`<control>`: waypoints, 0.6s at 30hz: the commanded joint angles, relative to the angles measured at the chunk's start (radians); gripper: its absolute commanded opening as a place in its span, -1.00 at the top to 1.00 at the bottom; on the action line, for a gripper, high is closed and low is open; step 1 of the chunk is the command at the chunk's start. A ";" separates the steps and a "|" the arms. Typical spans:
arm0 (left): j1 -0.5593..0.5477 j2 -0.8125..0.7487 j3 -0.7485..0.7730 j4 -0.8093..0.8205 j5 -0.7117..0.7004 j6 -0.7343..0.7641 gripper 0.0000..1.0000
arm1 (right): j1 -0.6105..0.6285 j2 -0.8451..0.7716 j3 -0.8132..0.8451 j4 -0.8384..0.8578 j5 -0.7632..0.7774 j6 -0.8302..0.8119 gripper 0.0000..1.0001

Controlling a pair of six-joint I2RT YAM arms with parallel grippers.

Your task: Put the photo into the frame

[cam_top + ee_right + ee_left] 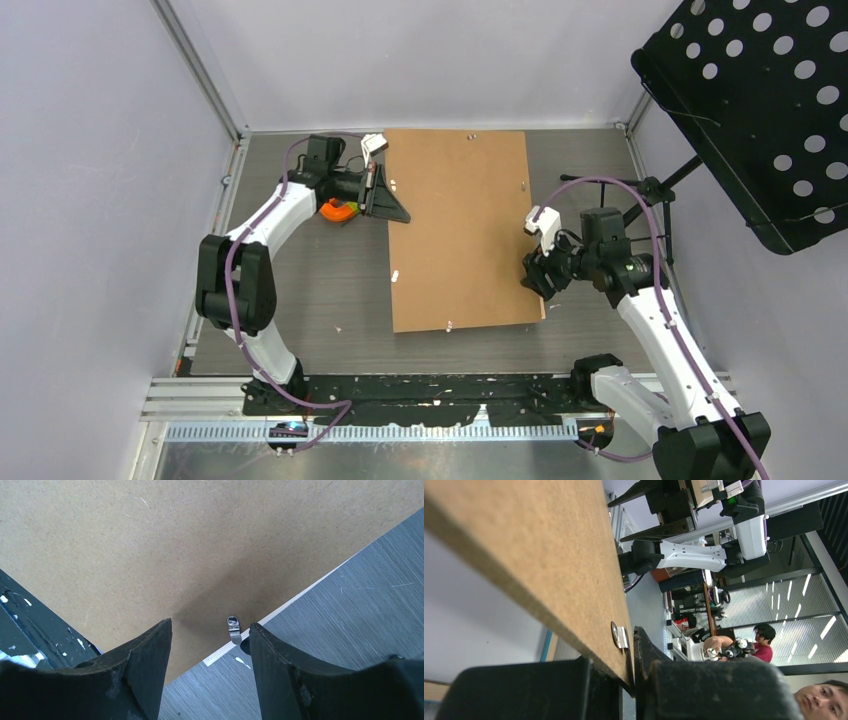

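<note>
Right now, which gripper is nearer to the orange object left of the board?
Left. The left gripper clasps the backing board's left edge, just beside the orange object. The right gripper hovers open at the board's right edge, across the board from it.

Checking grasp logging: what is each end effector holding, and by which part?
Left end effector pinches the board's left edge near a tab; right end effector holds nothing.

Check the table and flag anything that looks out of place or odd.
The backing board is held slightly askew above the table, its left edge seemingly clamped in the left gripper. An orange object sits under the left arm, too hidden to identify. No photo shows in any view. The right gripper is open.
</note>
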 commanded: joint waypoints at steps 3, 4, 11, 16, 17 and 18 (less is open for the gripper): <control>-0.004 -0.023 0.041 0.052 0.079 -0.021 1.00 | -0.002 0.001 -0.007 0.007 -0.008 -0.025 -0.28; -0.004 -0.023 0.042 0.053 0.078 -0.023 1.00 | -0.002 0.002 -0.006 0.007 -0.010 -0.025 -0.28; -0.004 -0.022 0.042 0.062 0.071 -0.033 1.00 | -0.002 -0.001 -0.005 -0.007 -0.030 -0.027 -0.27; -0.004 -0.019 0.040 0.089 0.063 -0.053 1.00 | -0.003 -0.006 0.007 -0.038 -0.045 -0.036 -0.27; -0.004 -0.018 0.040 0.095 0.062 -0.060 1.00 | -0.002 -0.005 0.008 -0.041 -0.046 -0.040 -0.27; -0.004 -0.018 0.041 0.101 0.062 -0.065 1.00 | -0.002 -0.004 0.009 -0.047 -0.047 -0.042 -0.27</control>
